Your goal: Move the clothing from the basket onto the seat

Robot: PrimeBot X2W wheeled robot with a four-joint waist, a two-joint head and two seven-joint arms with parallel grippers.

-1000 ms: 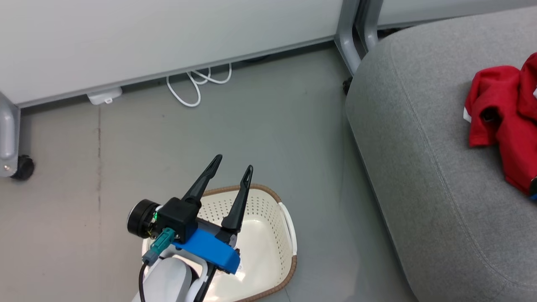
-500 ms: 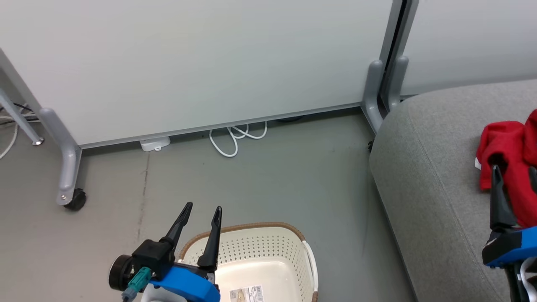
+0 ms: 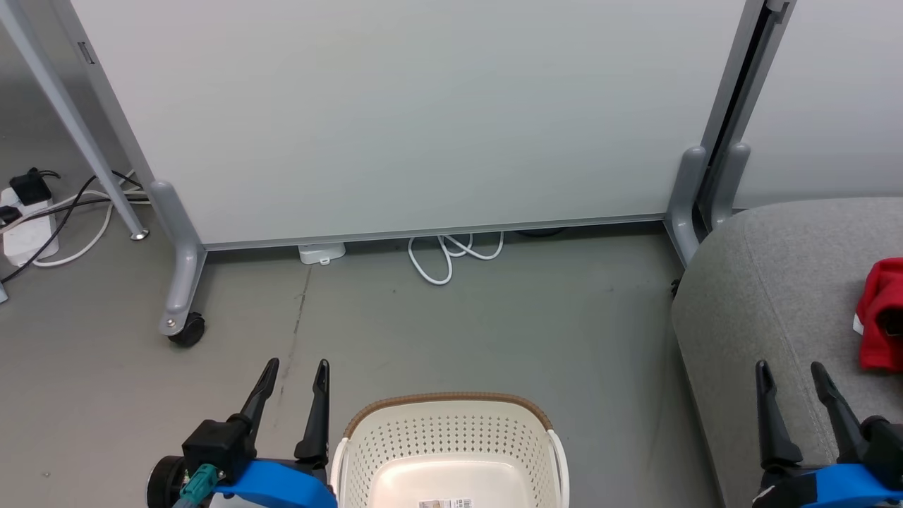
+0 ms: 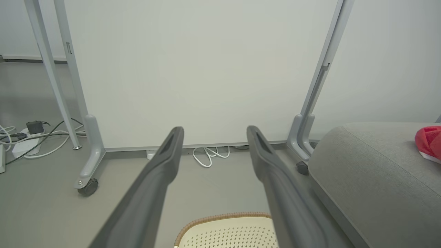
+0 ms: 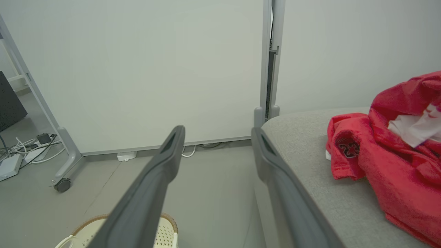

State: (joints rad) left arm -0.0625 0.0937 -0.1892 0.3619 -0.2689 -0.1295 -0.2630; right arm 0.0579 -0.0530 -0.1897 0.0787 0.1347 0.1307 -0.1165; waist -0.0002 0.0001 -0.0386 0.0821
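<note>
My left tool (image 3: 296, 367) hangs just left of the basket (image 3: 444, 401), fingers parted, holding nothing. My right tool (image 3: 789, 370) gapes empty at the near edge of the seat (image 3: 762, 282). A label (image 3: 444, 503), I think, lies on the basket's floor. Farther off, the clothing (image 3: 880, 317) lies on the seat.

Red clothing (image 5: 389, 165) lies crumpled on the grey seat (image 3: 776, 296), basket (image 3: 451, 441) emptied.

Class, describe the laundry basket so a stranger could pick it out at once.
Start at the pale partition panel, then drop to the grey floor before it, left of the grey seat. The basket stands there, alone in having cream perforated walls and a brown woven-look rim.
</note>
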